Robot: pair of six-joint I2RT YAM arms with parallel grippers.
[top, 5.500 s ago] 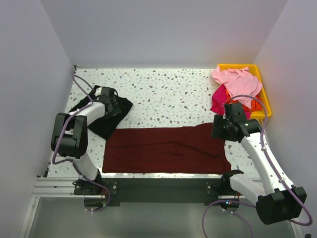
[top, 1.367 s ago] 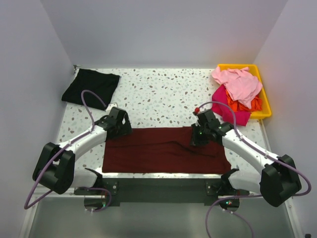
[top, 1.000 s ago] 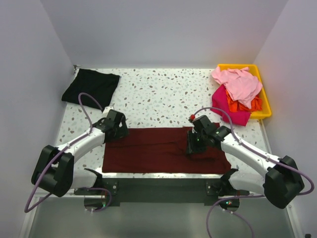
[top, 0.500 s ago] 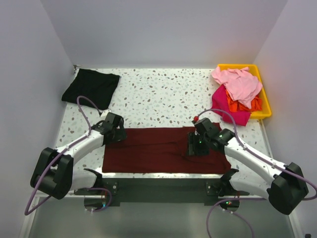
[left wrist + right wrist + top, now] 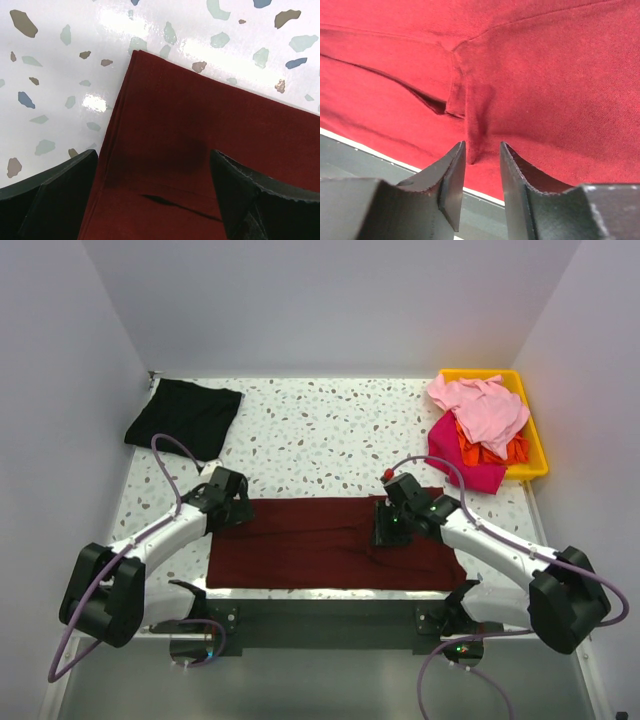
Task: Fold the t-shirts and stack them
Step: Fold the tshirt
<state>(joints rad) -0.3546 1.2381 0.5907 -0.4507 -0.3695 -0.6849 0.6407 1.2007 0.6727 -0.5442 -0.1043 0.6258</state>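
Observation:
The large maroon t-shirt [image 5: 320, 545] lies folded in a long strip along the table's near edge. My left gripper [image 5: 232, 510] hovers over its far left corner [image 5: 165, 115], jaws wide open and empty [image 5: 155, 192]. My right gripper [image 5: 390, 527] is down on the strip right of its middle, and its narrow jaws [image 5: 482, 150] stand parted around a raised ridge of maroon cloth [image 5: 475, 115]. The black t-shirt [image 5: 185, 415] lies folded at the far left corner. Pink [image 5: 480, 405], orange [image 5: 492, 450] and magenta [image 5: 462, 465] t-shirts are heaped in and over the bin.
The yellow plastic bin [image 5: 537, 445] stands at the back right against the wall. Walls close the table in on the left, back and right. The table's near edge and the dark rail [image 5: 350, 155] lie just below the maroon strip.
Since 5.5 s ago the black t-shirt has gone to the far left corner and both grippers have come to the maroon one. In the last second the left gripper crept slightly nearer; the right is still moving.

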